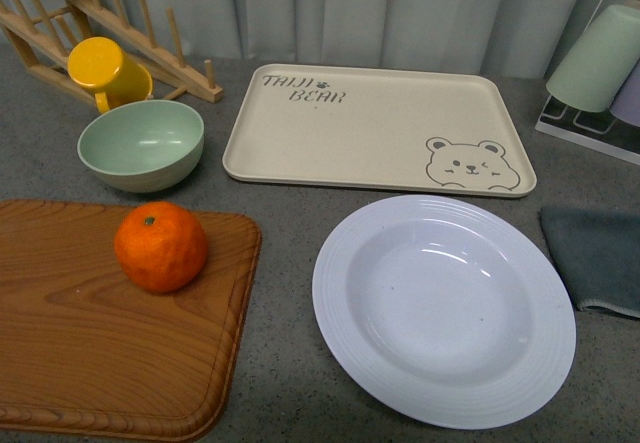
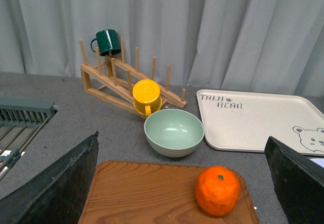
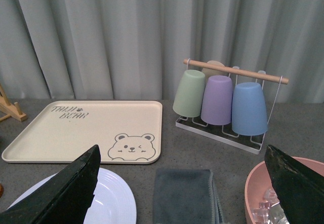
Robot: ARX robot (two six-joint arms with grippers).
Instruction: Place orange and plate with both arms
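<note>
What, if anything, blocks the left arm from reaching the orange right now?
Probably nothing, so yes, it looks reachable. The orange sits alone on the wooden cutting board, apart from the green bowl, and the left gripper is open and facing it.

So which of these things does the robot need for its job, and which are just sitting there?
For the job: orange, plate.

Just lying about: green bowl, yellow cup, bear tray, wooden board under the orange, grey cloth, hanging cups.
</note>
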